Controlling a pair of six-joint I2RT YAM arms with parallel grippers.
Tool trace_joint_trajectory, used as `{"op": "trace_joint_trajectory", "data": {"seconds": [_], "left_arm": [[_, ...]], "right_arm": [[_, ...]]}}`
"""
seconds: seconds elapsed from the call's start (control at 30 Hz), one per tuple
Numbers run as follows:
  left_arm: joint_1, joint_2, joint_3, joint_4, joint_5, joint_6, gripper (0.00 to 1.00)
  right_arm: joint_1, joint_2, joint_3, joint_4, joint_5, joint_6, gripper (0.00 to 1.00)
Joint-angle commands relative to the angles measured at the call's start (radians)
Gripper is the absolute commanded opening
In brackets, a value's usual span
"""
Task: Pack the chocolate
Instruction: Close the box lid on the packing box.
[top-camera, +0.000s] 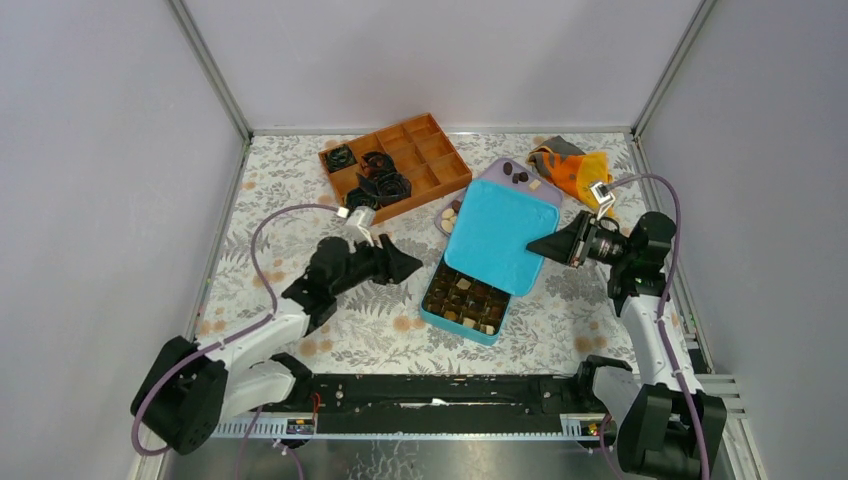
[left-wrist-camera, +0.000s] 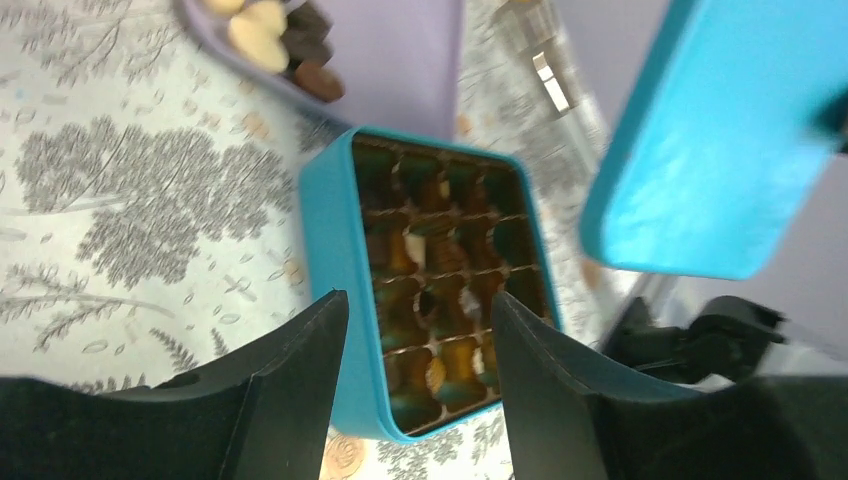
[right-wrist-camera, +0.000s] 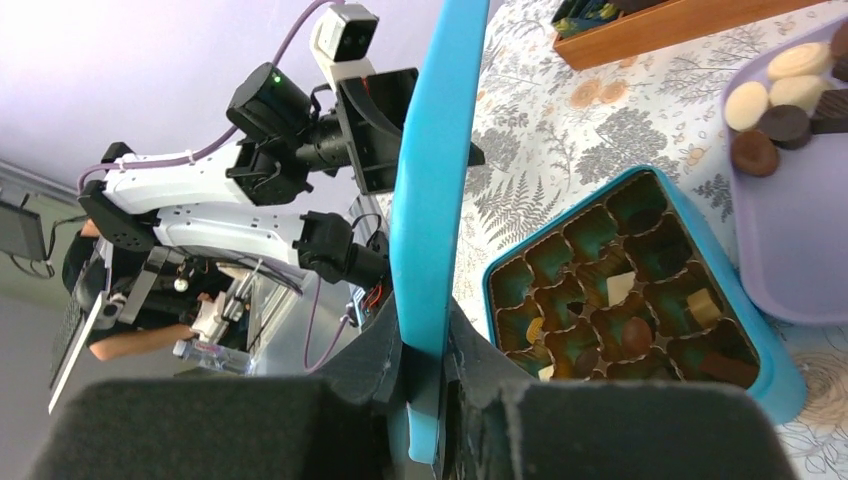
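An open teal box (top-camera: 432, 310) lies at the table's middle, its divided cells holding several pieces of chocolate (top-camera: 466, 298), brown and cream. More chocolate (right-wrist-camera: 770, 100) lies on a purple tray (top-camera: 492, 172) behind it. My right gripper (top-camera: 536, 245) is shut on the edge of the teal lid (top-camera: 498, 238) and holds it tilted over the box's far half. In the right wrist view the lid (right-wrist-camera: 430, 180) stands edge-on between the pads. My left gripper (top-camera: 408, 266) is open and empty, just left of the box (left-wrist-camera: 335, 260).
A wooden divided tray (top-camera: 430, 150) with black crinkled paper cups (top-camera: 380, 180) stands at the back. An orange cloth (top-camera: 572, 172) lies at the back right. Grey walls enclose the flower-patterned table.
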Motion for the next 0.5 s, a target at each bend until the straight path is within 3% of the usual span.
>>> {"op": "trace_joint_trajectory", "data": {"seconds": [0.0,0.13,0.47], "left_arm": [[-0.106,0.103,0.153,-0.342,-0.244,0.172,0.61],[-0.186,0.235,0.258,-0.421,-0.348,0.199,0.58],[-0.233,0.455,0.415,-0.487,-0.371,0.216,0.44]], "right_arm": [[-0.043,0.000,0.037,-0.001,0.000,-0.026,0.00],[-0.067,0.000,0.033,-0.011,-0.003,-0.043,0.00],[-0.090,0.014,0.033,-0.023,-0.016,-0.064,0.00]]}}
